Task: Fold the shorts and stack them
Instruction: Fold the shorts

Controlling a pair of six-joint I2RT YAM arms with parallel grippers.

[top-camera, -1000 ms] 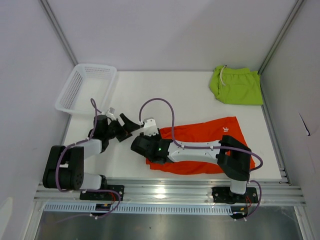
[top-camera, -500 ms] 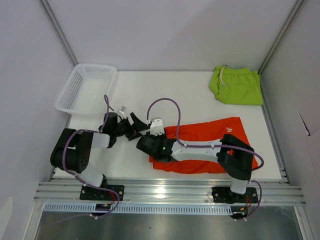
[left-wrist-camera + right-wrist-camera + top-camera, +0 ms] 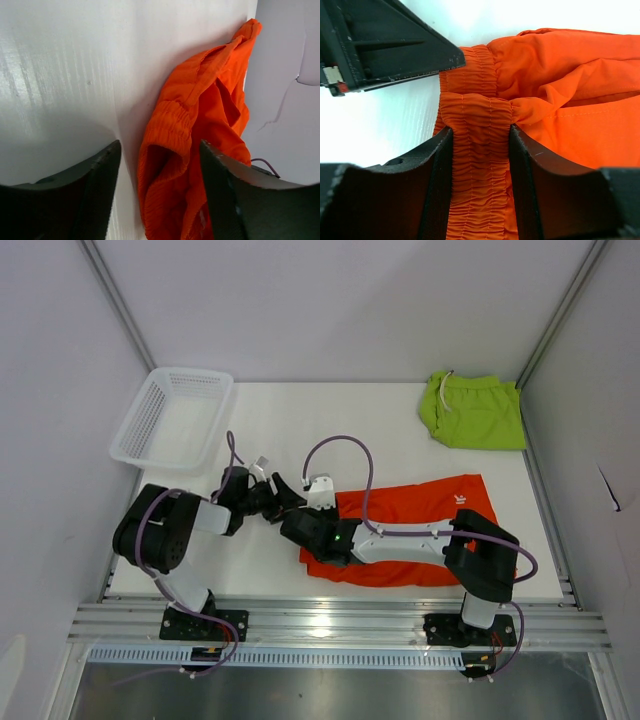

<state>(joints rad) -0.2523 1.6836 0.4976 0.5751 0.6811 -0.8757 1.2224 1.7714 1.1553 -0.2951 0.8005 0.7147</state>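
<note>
**Left gripper closes in on the pinched orange waistband**

The orange shorts (image 3: 420, 530) lie by the tabletop's near edge, from the middle toward the right edge. Over the last second they have slid slightly rightward. Their long axis runs left to right, a little tilted, with the elastic waistband at the left end and the leg hems toward the right edge. The right gripper (image 3: 480, 135) is clamped on that waistband. The left gripper (image 3: 160, 145) has travelled rightward from nearer the left edge. Its fingers stand apart with the waistband just ahead between them, though contact is unclear. The lime green shorts (image 3: 475, 410) sit unmoved in the far right corner.
</note>
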